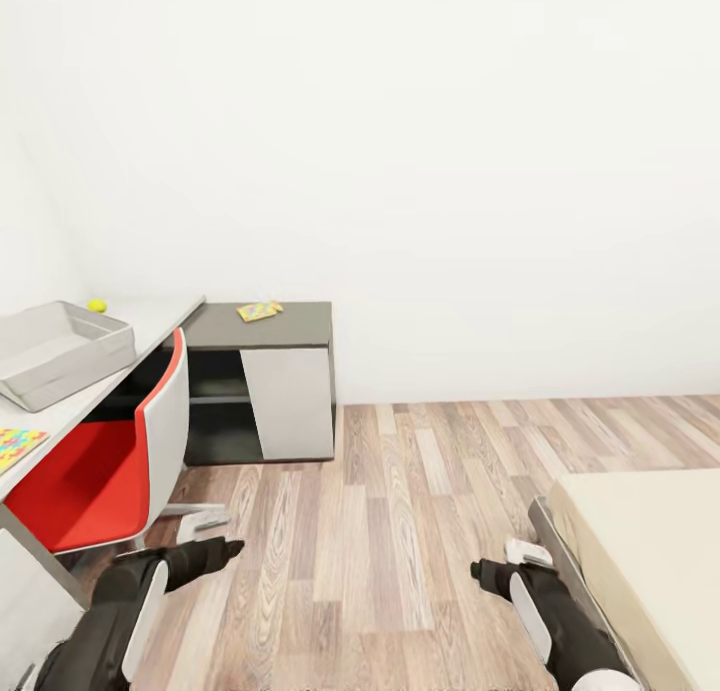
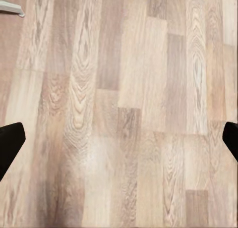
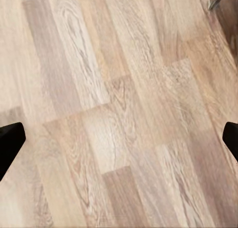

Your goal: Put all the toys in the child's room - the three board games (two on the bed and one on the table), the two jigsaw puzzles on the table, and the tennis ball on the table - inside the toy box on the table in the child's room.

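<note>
At the far left we see the table (image 1: pixel 150 321) with its pale top running away from us toward the wall, and on it the toy box (image 1: pixel 60 356), a light grey bin lying with its long side along the table. A jigsaw puzzle (image 1: pixel 18 444) lies flat on the near end of the table, just short of the box, and the tennis ball (image 1: pixel 96 305) sits beyond the box's far corner. A red and white chair (image 1: pixel 110 451) is tucked under the table edge between us and those things.

Our left gripper (image 1: pixel 225 549) hangs low over the wood floor (image 1: pixel 400 531), pointing forward; in the left wrist view its 2 fingertips (image 2: pixel 11 141) stand wide apart with nothing between them, so it is released and empty. Everything on the table lies up and to the left of it, and this arm is clearly the nearer 1.

Farther on, a dark cabinet (image 1: pixel 265 371) against the wall carries a small colourful flat thing (image 1: pixel 259 311); we cannot tell whether it is a puzzle or a game box.

Our right gripper (image 1: pixel 482 574) also hangs low, its fingertips (image 3: pixel 11 139) spread wide and empty. Just to its right is the corner of the bed (image 1: pixel 640 551); no game boxes show on the part we see.
</note>
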